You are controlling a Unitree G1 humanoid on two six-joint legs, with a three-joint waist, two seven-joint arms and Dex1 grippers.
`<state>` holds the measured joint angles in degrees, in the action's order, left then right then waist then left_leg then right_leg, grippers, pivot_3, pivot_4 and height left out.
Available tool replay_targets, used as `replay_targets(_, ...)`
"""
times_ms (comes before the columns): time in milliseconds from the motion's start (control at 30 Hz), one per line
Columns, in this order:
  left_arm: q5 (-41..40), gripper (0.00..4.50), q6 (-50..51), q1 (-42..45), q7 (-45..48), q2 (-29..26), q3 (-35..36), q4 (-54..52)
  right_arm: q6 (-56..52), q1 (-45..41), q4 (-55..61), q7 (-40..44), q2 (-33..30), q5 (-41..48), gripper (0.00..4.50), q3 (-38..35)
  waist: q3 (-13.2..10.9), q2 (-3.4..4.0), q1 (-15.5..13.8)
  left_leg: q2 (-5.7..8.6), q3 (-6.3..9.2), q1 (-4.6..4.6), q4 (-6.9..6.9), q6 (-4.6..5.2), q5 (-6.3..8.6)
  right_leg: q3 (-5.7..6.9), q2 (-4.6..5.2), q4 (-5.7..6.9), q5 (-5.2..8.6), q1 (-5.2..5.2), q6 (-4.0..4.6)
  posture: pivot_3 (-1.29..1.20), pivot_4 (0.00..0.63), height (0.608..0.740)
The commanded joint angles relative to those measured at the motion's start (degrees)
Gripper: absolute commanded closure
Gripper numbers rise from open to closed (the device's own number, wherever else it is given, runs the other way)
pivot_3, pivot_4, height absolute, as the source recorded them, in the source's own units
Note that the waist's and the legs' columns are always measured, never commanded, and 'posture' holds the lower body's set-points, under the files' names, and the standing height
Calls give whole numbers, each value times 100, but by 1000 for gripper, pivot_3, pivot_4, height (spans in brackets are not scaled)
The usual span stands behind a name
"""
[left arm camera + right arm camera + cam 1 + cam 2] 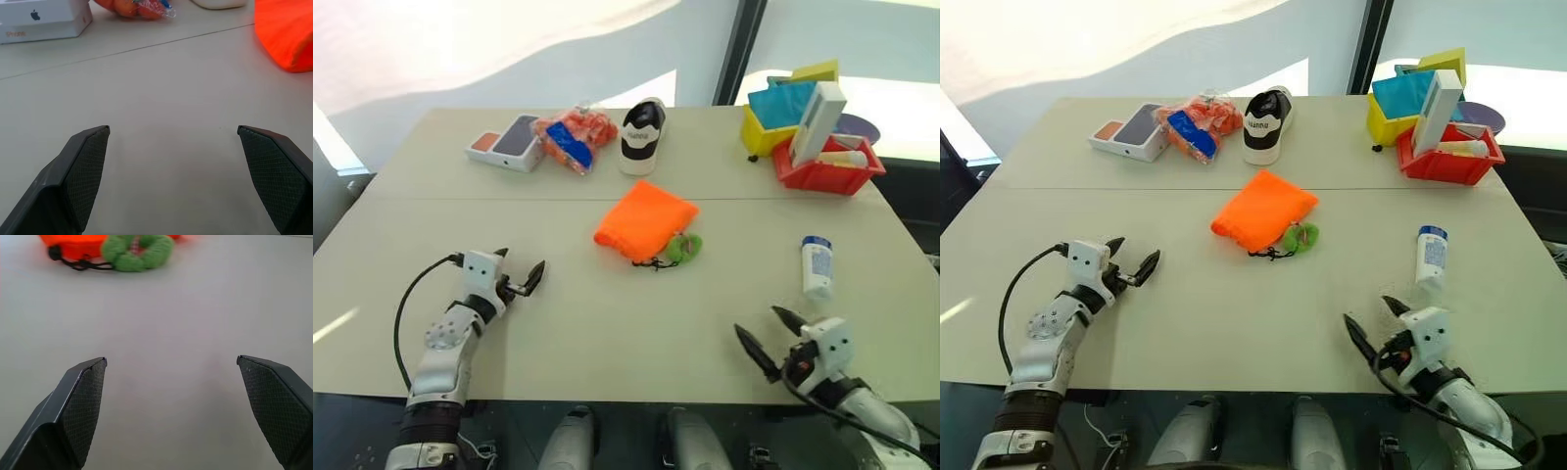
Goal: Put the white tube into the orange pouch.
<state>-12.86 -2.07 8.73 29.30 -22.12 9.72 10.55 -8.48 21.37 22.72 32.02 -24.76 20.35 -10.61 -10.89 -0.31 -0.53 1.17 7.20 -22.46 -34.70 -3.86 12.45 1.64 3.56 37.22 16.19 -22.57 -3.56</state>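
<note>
Nothing is done yet: your tube [817,266] lies loose on the table [607,333] just ahead of the right gripper [773,335], well right of the pouch [644,219], and both it and the left gripper [521,274] gape wide, empty.

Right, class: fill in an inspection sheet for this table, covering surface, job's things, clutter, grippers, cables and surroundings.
Surface: beige table, a seam running across it.
Job's things: white tube lying near the right edge; orange pouch at centre, green fluffy ring beside it.
Clutter: phone box, snack bag, shoe, yellow bin, red bin.
Grippers: left gripper and right gripper open, holding nothing.
Cables: black cable along the left arm.
Surroundings: pale sunlit surfaces and a dark post beyond the table.
</note>
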Motion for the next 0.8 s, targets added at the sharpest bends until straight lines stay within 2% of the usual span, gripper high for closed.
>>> replay_targets(33, 7, 0, -239, 99, 284, -135, -108, -297, -295, -445, 352, -76, -107, -110, 81, 265, 0, 0, -12, 0, 0, -1, -2, 0, 0, 1, -1, 0, -1, 0, 1, 0, 150, 740)
replay_targets(200, 442, 0, -670, 483, 813, -391, -664, -137, -480, -1242, 295, -357, 133, -385, 81, 824, 0, -6, -29, 2, 1, -4, -4, 0, 0, 3, -3, 0, -6, 2, 10, 0, 150, 740)
replay_targets(333, 775, 0, -1072, 1009, 923, -365, -1014, 428, -511, -1473, 289, -444, 274, -450, 81, 1024, 0, -6, -18, 9, 1, -9, -5, 0, 0, 4, -3, -1, -17, 2, 0, 0, 150, 740)
replay_targets(567, 1248, 0, -1812, 2256, 779, 53, -1426, 1853, -515, -1526, 342, -472, 344, -505, 81, 1228, -1, -9, -6, 10, -3, -7, -7, 1, 0, 4, -7, 1, -33, 2, -35, 0, 150, 740)
replay_targets(800, 1521, 0, -2306, 2986, 591, 358, -1589, 2995, -504, -1457, 486, -619, 426, -567, 81, 1267, -1, -10, 36, 11, -6, -8, -12, 1, -1, 1, -8, -1, -30, 2, -68, 0, 150, 740)
